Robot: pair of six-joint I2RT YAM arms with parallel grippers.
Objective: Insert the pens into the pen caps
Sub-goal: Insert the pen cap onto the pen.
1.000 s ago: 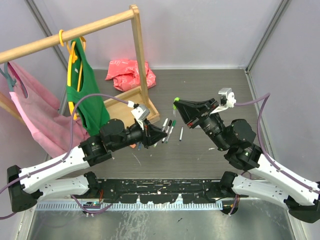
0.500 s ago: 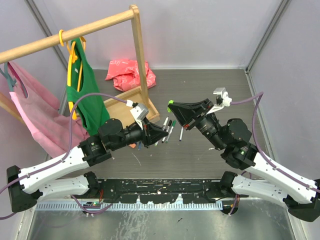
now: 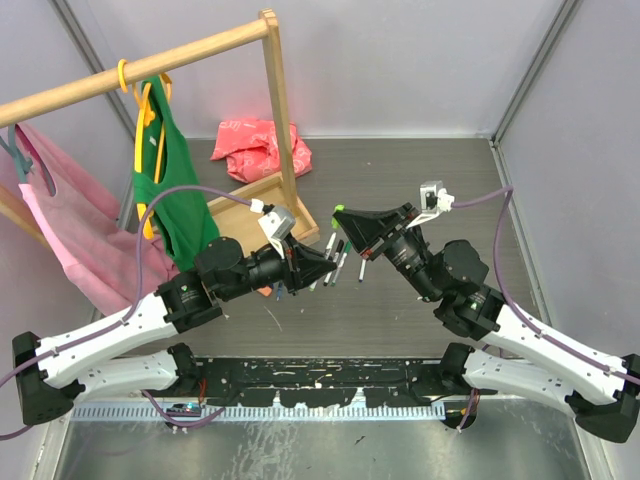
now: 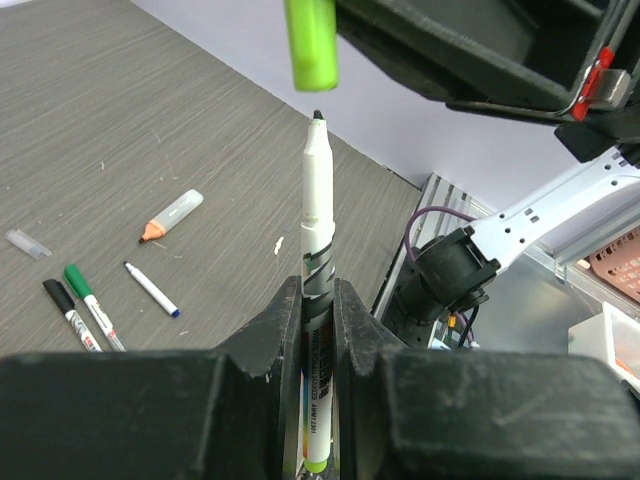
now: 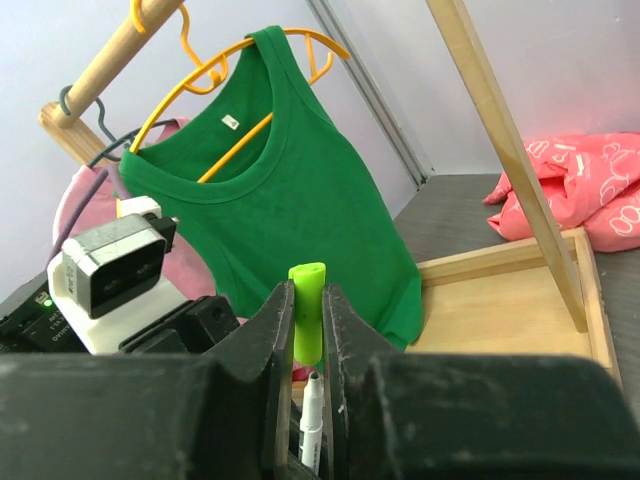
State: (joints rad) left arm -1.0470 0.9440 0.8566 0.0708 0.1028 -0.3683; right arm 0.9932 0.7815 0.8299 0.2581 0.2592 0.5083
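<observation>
Left side: the left gripper point(image 4: 318, 300) is clamped on a white-barrelled marker pen point(image 4: 317, 200), whose black tip points up out of the fingers.
Right side: the right gripper point(image 5: 307, 335) is pinched around a short lime-green plastic pen cap point(image 5: 307, 280), held in the air.
Pen to cap: the tip is just below the cap's mouth, apparently not inside.
Below: loose pens point(image 4: 85, 300) with black, green and blue tips lie close together on the grey wood-grain table point(image 4: 150, 120).
</observation>
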